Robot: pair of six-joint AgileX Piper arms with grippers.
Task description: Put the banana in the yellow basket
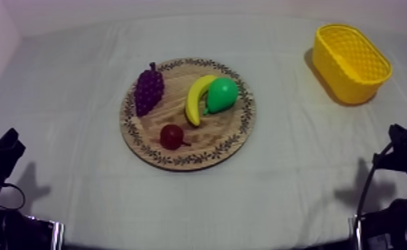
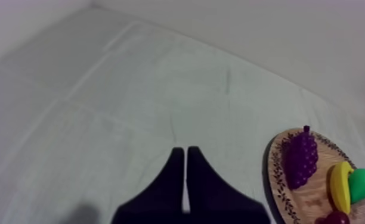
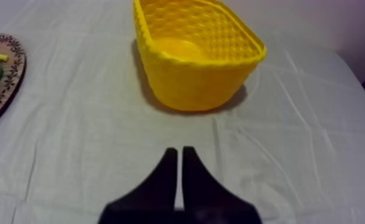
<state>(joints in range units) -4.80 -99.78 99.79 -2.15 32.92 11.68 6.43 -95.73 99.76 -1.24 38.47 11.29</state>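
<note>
From above, the banana (image 1: 196, 98) lies on the round wooden board (image 1: 213, 133) in the middle of the tabletop (image 1: 286, 179), touching the green pear (image 1: 222, 94) beside it. A bunch of grapes (image 1: 149, 90) and a small red fruit (image 1: 171, 136) share the board. The yellow basket (image 1: 342, 80) stands well apart, at the far right.

In the left wrist view, the left hand (image 2: 186, 152), fingers pressed together on nothing, hangs over bare tabletop beside the board.

In the right wrist view, the right hand (image 3: 179, 152) is likewise closed and empty, with the yellow basket just ahead.
</note>
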